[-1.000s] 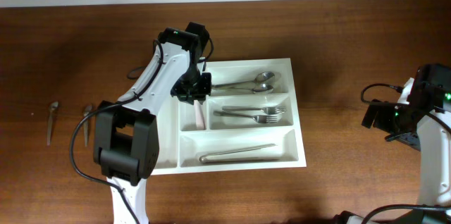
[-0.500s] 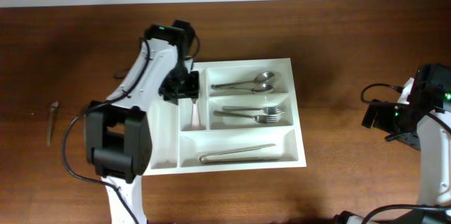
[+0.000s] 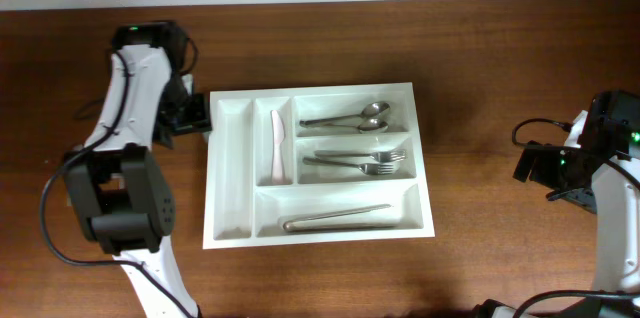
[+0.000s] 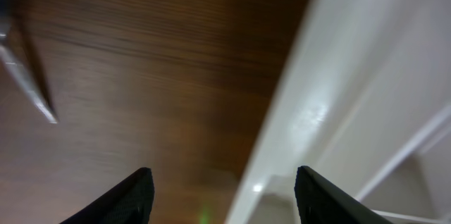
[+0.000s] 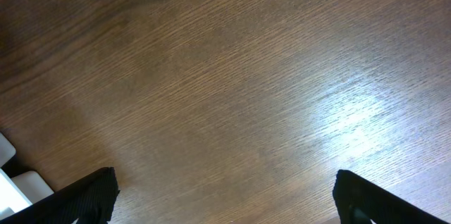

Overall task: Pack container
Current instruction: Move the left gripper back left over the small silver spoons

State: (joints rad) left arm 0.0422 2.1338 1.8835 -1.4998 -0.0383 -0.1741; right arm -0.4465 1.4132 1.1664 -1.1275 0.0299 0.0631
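You have the container (image 3: 230,173) mid-table (image 3: 500,58). Left gripper (image 4: 229,197) sits at its 10 o'clock, just beside the rim, jaws apart, nothing between. Right gripper (image 5: 224,196) sits well off at 3 o'clock, jaws wide over wood.

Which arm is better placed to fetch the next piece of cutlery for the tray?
Probably left. The left pincer hangs open by the tray's left edge, a metal utensil lying on the table nearby. The right pincer sits far off over bare wood.
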